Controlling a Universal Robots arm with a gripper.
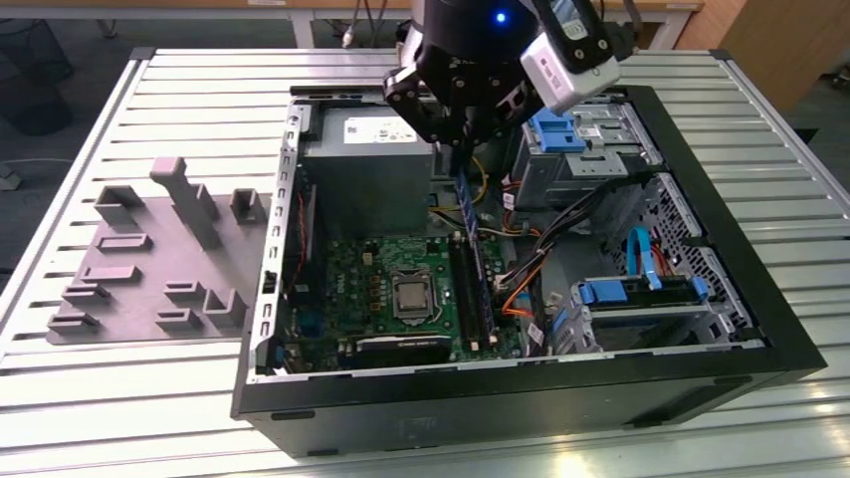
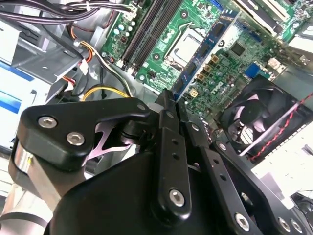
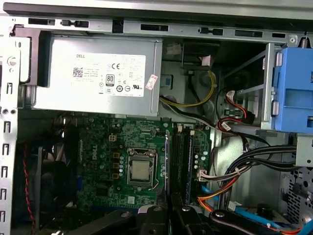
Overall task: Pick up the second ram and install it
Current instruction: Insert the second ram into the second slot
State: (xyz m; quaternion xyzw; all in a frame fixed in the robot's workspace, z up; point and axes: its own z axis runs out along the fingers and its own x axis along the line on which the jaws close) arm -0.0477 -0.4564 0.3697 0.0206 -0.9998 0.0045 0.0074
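Observation:
My gripper (image 1: 461, 149) hangs over the open computer case (image 1: 743, 329), above its far half, and is shut on the second ram (image 1: 464, 199). The ram is a thin blue-green stick that points down from the fingers toward the motherboard (image 1: 378, 289). In the second wrist view the black fingers (image 2: 168, 127) clamp one end of the ram (image 2: 205, 51), and its row of small chips runs out over the board. The long black slots (image 3: 178, 161) lie just below the gripper (image 3: 171, 213) in the first wrist view, to the right of the processor socket (image 3: 141, 171). The stick hangs above the slots, clear of them.
A grey power supply (image 1: 365, 134) fills the case's far corner. Blue drive bays (image 1: 638, 294) and bundles of orange and black cables (image 1: 531, 269) crowd the exterior view's right. A case fan (image 2: 259, 117) sits beside the board. A grey fixture plate with pegs (image 1: 146, 259) lies on the slatted table.

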